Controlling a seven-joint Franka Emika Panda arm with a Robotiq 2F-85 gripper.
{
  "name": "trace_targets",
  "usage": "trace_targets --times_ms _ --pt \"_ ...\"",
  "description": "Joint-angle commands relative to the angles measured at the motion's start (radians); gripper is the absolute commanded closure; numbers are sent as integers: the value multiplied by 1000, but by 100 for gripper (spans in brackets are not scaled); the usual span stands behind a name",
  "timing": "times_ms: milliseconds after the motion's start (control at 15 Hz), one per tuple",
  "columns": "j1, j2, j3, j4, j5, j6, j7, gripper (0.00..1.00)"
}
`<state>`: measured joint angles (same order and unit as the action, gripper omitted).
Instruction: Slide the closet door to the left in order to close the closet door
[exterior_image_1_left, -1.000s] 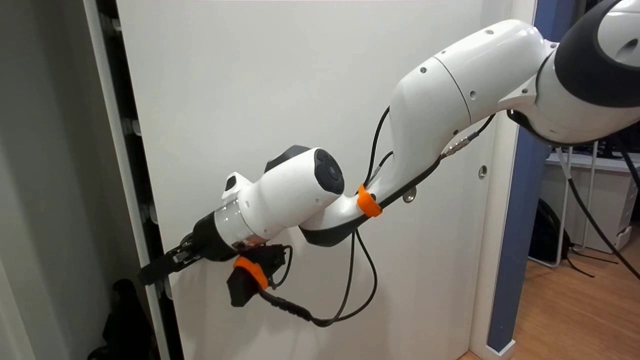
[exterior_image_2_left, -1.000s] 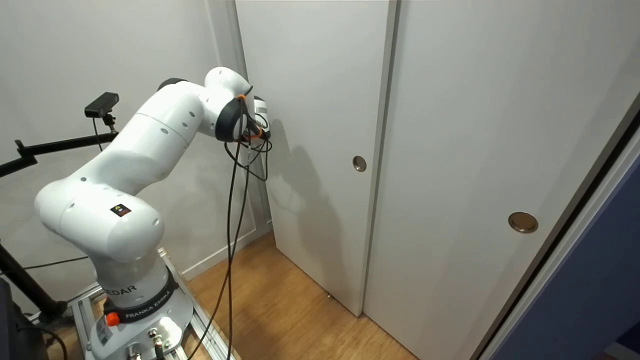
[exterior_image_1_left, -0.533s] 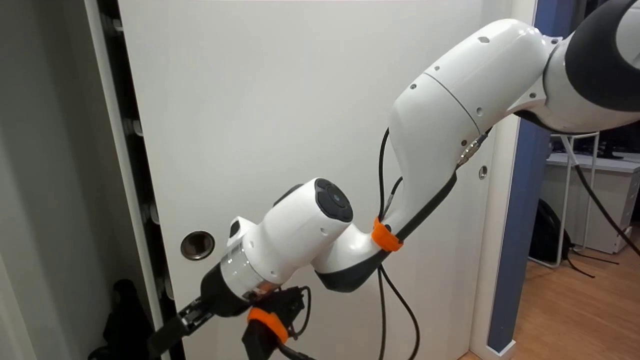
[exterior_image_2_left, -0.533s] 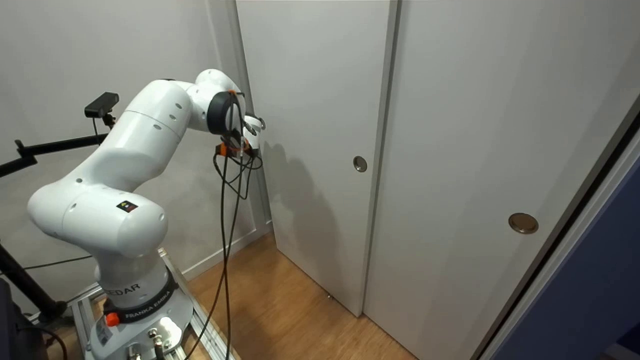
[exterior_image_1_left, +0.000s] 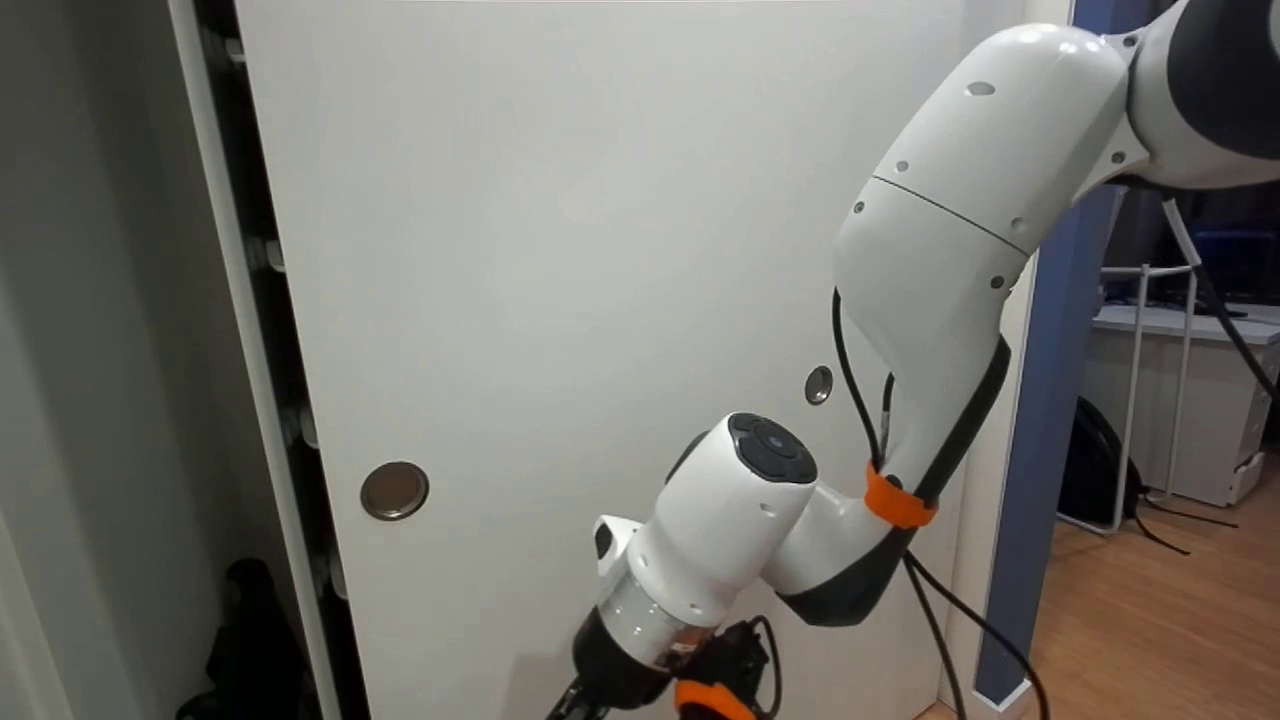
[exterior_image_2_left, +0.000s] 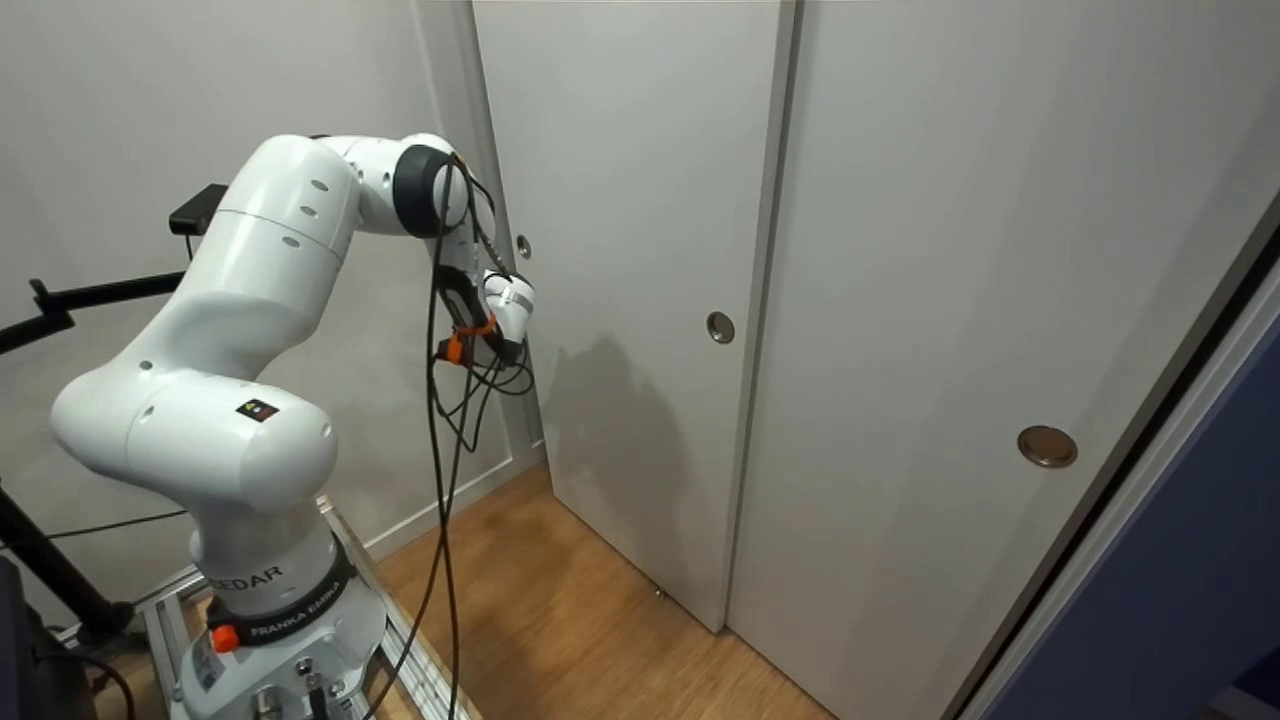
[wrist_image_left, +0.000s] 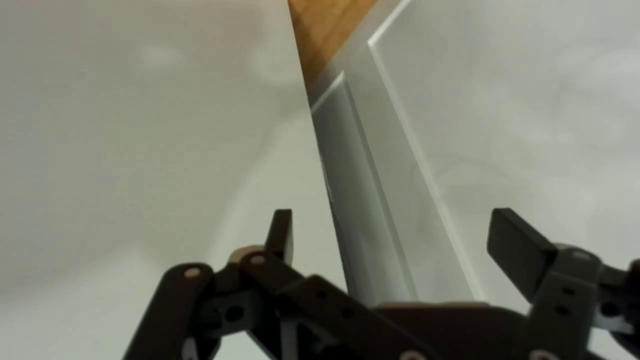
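In an exterior view, the wall (exterior_image_1_left: 90, 250) stands at far left, with a black object (exterior_image_1_left: 250, 640), identity unclear, low beside it. A white jamb (exterior_image_1_left: 252, 340) and a narrow dark gap (exterior_image_1_left: 342, 655) follow. The closet door (exterior_image_1_left: 560, 250), a flat white sliding panel, stands right of the gap, its left edge apart from the jamb: not fully closed. A round finger pull (exterior_image_1_left: 394, 491) is located near this edge. The pincer (wrist_image_left: 391, 230) is positioned low before the door, partly outside the frame; in the wrist view its jaws stand wide apart and hold nothing. Contact with the door cannot be determined. A second finger pull (exterior_image_1_left: 818, 385) is located farther right, beside the robot arm (exterior_image_1_left: 940, 240). In an exterior view, the second white panel (exterior_image_2_left: 950, 250), with its round pull (exterior_image_2_left: 1047, 446), adjoins the door's right edge. A blue wall section (exterior_image_2_left: 1160, 570) is rightmost.
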<state>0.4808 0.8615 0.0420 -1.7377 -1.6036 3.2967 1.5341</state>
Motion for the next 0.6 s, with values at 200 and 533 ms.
trace_targets --times_ms 200,533 --pt "-92 -192 -49 -389 139 -25 -127 0" --pt "-254 -270 60 -537 400 -208 -322 0"
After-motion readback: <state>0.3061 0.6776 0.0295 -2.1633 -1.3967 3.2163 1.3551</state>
